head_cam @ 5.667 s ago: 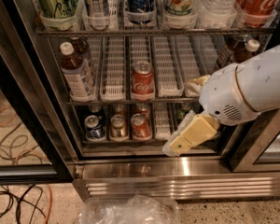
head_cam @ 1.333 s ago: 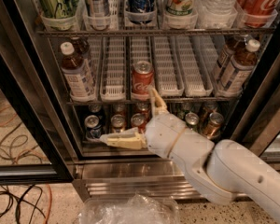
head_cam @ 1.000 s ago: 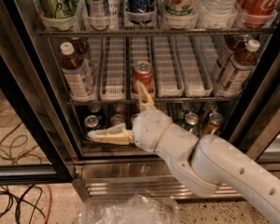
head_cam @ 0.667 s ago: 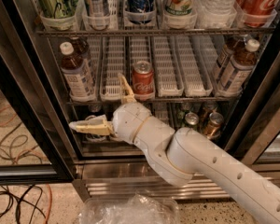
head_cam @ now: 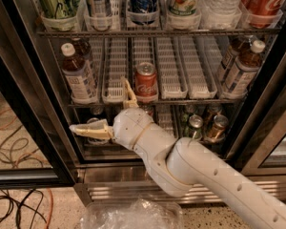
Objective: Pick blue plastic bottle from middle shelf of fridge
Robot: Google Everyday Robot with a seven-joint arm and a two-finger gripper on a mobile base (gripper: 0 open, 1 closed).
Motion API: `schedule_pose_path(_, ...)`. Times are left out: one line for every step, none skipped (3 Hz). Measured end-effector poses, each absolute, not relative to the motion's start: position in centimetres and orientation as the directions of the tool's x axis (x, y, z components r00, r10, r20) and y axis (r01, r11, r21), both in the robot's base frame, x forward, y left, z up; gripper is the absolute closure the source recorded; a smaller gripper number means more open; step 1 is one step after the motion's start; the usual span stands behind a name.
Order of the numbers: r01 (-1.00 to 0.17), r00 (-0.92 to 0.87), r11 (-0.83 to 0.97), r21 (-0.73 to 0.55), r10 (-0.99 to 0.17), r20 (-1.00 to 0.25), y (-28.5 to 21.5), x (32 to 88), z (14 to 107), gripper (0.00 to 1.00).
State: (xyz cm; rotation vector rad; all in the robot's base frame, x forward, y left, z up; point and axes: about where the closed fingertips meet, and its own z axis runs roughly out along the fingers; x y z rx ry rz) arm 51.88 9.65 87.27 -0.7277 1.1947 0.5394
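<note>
Fridge (head_cam: 115,192): stainless steel, black-framed glass doors, ribbed steel base at 6 o'clock.

Middle shelf (head_cam: 172,75): wire rack carrying long white slotted plastic lane trays, mostly bare.

Blue plastic bottle (head_cam: 78,74): stands upright in the leftmost lane of that shelf, at 10 o'clock in view. Clear plastic, dark brown contents, white screw cap, pale label. A second bottle appears to stand behind it; the view there is too dim to be sure.

Similar bottles (head_cam: 242,67) stand at the far right end of the shelf, at 2 o'clock. A red cola can (head_cam: 146,81) sits upright in a centre lane.

Gripper (head_cam: 99,104): spread wide, holding nothing. Cream, tapered fingers on a smooth white rounded wrist. One finger lies flat pointing to 9 o'clock, below the shelf's front edge. The other stands up toward 12 o'clock, just left of the cola can. The bottle is at 11 o'clock from the gripper, not touched.

Lower rack: small metal cans (head_cam: 216,128), partly hidden by the arm.

Floor: cables (head_cam: 15,128) at 8 o'clock, crinkled clear plastic (head_cam: 129,215) at 6 o'clock.

Versus 1.3 s ago: the gripper has shifted toward 9 o'clock and slightly up. Versus 0.7 s ago: almost no change. Bottle and can unmoved.
</note>
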Motion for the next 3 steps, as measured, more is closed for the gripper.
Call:
schedule_pose_path(-0.641,0.337,0.730,-0.237,-0.010,-0.942,10.2,53.6,86.5,0.00)
schedule_pose_path(-0.575,0.314,0.775,-0.261,-0.085,-0.945,8.6,58.7,83.6,0.00)
schedule_pose_path(-0.584,0.324,0.770,-0.257,-0.069,-0.943,9.3,58.5,83.9,0.00)
